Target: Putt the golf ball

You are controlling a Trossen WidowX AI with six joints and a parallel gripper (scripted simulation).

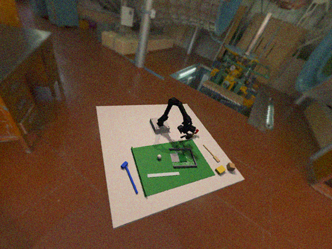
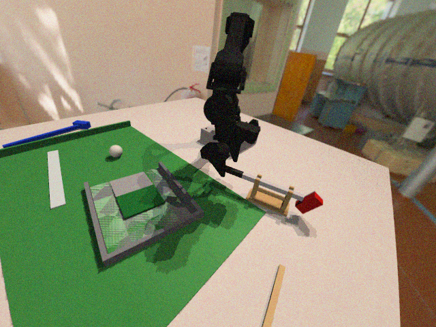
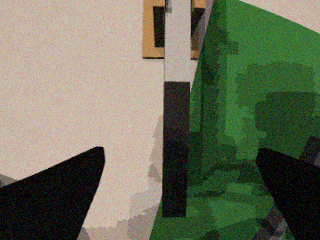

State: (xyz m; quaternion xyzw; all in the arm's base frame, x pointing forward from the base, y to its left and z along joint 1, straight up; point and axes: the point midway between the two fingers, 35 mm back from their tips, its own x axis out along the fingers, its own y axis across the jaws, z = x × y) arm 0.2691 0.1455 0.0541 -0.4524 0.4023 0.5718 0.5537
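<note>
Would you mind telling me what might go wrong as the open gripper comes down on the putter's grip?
The gripper straddles the dark grip near its free end, so the red putter may tip in the hold. The wooden stand could drag or topple when lifted. The ramp's wall sits close beside.

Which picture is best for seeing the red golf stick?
The exterior view: the whole red putter lies on its wooden stand, under the open claw. The wrist view shows only its handle and shaft; the top view, just a red speck.

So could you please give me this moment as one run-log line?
phase: pre-grasp | gripper: open, empty, over putter grip | red putter: on wooden stand | golf ball: on turf
</note>
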